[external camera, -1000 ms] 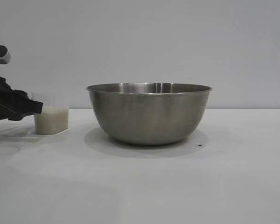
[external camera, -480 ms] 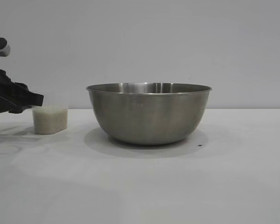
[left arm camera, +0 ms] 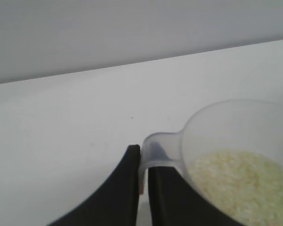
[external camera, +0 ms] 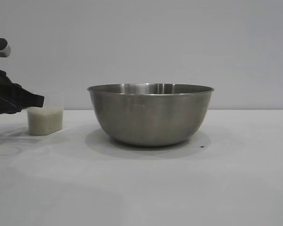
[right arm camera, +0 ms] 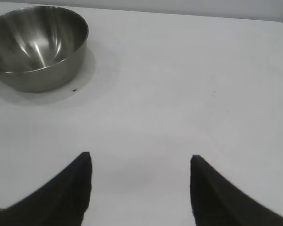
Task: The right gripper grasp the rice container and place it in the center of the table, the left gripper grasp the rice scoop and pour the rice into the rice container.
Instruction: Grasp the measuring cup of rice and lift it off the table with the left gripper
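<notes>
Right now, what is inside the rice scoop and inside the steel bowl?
The rice scoop holds off-white rice, filling its lower part. The rice container shows bare steel inside in the right wrist view; its near inner wall is hidden by the rim.

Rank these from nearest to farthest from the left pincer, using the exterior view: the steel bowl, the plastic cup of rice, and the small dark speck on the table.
1. Plastic cup, right at the left pincer, at the view's left.
2. Steel bowl, mid-table.
3. Dark speck, just beyond the bowl's right side.
</notes>
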`<state>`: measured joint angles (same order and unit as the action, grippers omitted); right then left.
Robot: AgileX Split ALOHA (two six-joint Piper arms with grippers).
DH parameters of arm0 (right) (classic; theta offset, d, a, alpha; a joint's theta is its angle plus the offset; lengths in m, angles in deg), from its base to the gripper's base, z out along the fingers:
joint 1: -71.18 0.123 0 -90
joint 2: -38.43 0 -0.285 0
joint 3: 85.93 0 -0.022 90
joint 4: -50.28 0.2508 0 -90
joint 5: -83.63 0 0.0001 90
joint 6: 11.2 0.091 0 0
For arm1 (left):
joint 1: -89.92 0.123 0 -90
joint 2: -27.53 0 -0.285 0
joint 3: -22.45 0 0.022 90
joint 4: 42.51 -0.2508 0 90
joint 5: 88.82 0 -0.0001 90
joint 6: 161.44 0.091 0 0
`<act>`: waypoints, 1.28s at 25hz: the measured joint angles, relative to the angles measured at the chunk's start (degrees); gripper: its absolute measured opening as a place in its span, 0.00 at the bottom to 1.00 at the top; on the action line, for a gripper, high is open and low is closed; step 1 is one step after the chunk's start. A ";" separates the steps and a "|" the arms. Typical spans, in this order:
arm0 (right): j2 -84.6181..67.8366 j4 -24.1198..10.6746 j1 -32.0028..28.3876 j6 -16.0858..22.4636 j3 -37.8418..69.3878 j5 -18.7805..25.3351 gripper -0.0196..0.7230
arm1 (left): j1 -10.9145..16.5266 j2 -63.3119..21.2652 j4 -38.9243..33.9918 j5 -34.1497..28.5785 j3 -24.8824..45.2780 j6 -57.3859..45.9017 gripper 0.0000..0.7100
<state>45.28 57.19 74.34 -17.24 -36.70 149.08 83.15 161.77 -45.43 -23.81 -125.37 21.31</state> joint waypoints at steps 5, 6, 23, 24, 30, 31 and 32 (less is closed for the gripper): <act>0.00 0.00 0.00 0.00 0.00 0.00 0.62 | 0.00 -2.12 -1.20 -0.27 0.74 0.00 0.00; 0.00 0.00 0.00 0.00 0.00 0.00 0.62 | 0.00 -2.90 -1.20 -0.27 1.01 0.00 0.00; 0.00 0.00 0.00 0.00 0.00 0.00 0.62 | 0.00 -16.53 -7.38 -0.39 4.88 -3.79 0.00; 0.00 0.00 0.00 0.00 0.00 0.00 0.62 | 0.00 -17.24 -7.41 -0.39 4.88 -3.92 0.00; 0.00 0.00 0.00 0.00 0.00 0.00 0.62 | 0.00 -19.19 -12.80 -0.39 3.30 -6.12 0.00; 0.00 0.00 0.00 0.00 0.00 0.00 0.62 | -0.15 -19.19 -13.51 -0.83 2.35 -6.80 0.00; 0.00 0.00 0.00 0.00 0.00 0.00 0.62 | -0.38 -19.19 -13.63 -1.39 1.33 -7.19 0.00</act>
<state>45.28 57.19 74.34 -17.24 -36.70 149.08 82.77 142.58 -59.06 -25.20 -124.04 14.12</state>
